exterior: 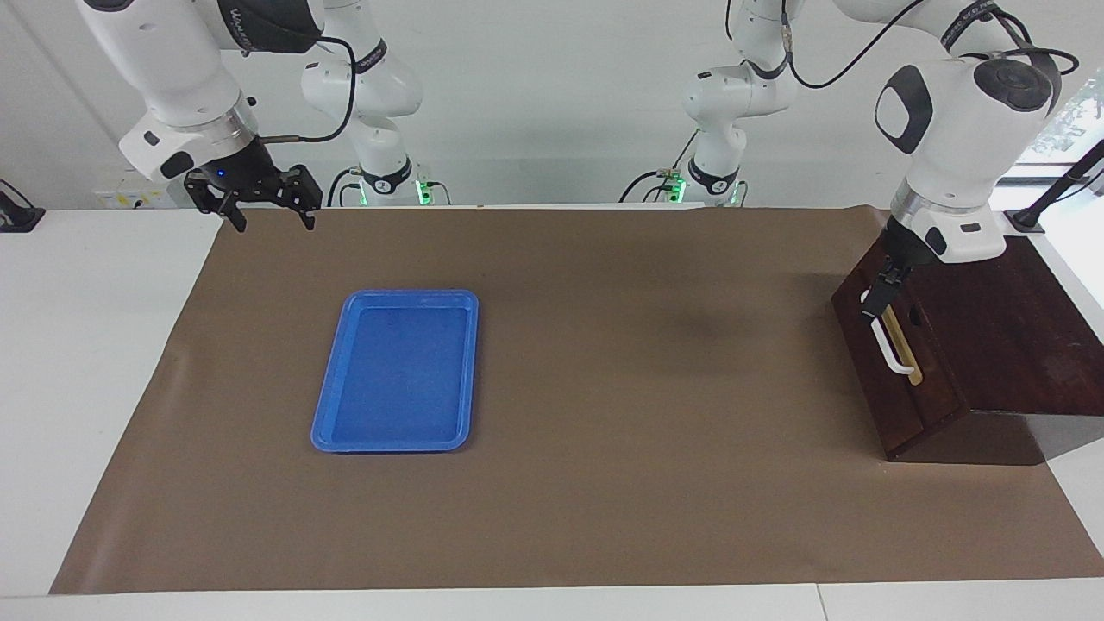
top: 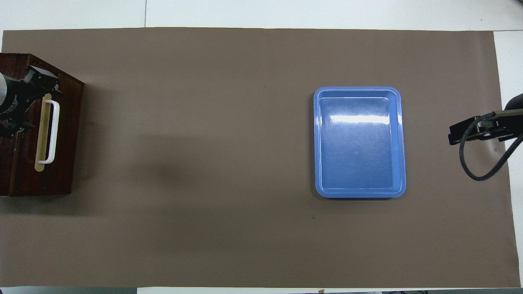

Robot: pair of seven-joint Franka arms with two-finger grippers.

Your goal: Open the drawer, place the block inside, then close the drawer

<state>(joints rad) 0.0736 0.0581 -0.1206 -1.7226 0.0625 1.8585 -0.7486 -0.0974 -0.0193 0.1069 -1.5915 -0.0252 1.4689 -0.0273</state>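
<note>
Hanging with jaws apart at the white bar handle (exterior: 888,345) of the dark brown wooden drawer (exterior: 897,379), the left gripper (exterior: 875,300) nearly touches it, while the right gripper (exterior: 272,220), also spread, waits over the brown mat's side edge.

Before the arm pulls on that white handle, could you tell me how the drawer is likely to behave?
The drawer is shut flush in a dark wooden box, so it should slide stiffly straight out. The thin white handle looks rigid and smooth, perhaps slippery. The box is unclamped, so it might drag along the mat.

Wide bare brown paper mat (exterior: 604,388) between shallow blue plastic tray (exterior: 395,371) and dark wooden drawer box (exterior: 957,362); left pincer (exterior: 878,304) crowding its white bar handle (exterior: 888,345).
</note>
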